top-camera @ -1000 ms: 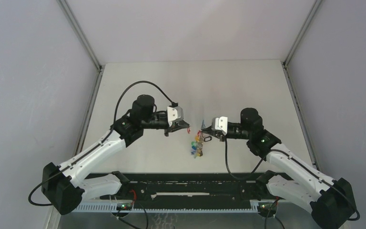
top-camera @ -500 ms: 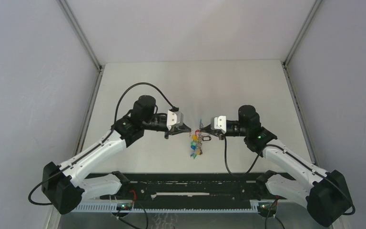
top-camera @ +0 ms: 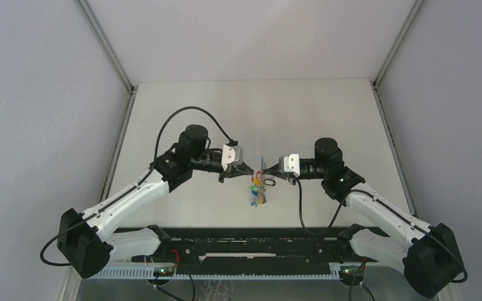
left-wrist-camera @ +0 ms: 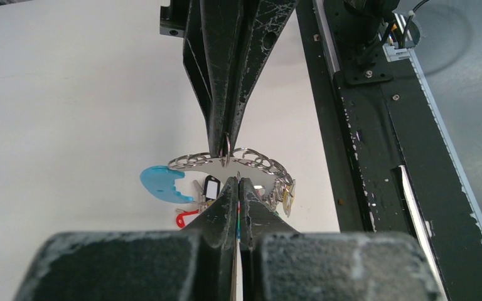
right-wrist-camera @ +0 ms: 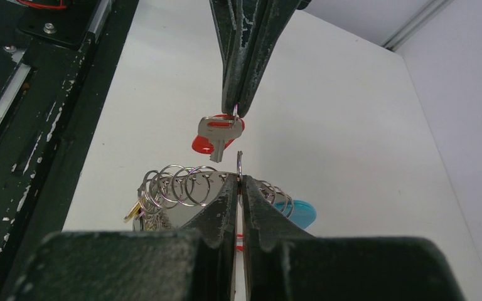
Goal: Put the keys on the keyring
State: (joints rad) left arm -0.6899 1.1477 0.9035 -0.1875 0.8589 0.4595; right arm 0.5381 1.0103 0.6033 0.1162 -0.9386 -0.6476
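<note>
- Red-tagged key (right-wrist-camera: 218,133) dangles from the left gripper (right-wrist-camera: 235,108), pinched shut on it, just above the keyring (right-wrist-camera: 182,183).
- Right gripper (right-wrist-camera: 239,182) clamps the keyring's edge, tips facing; key's length points ringward.

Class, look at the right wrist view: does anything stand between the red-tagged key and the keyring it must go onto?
Nothing visible does. The red-tagged key hangs from the shut left tool just short of the keyring, which the shut right tool pinches; only open air lies between them.
</note>
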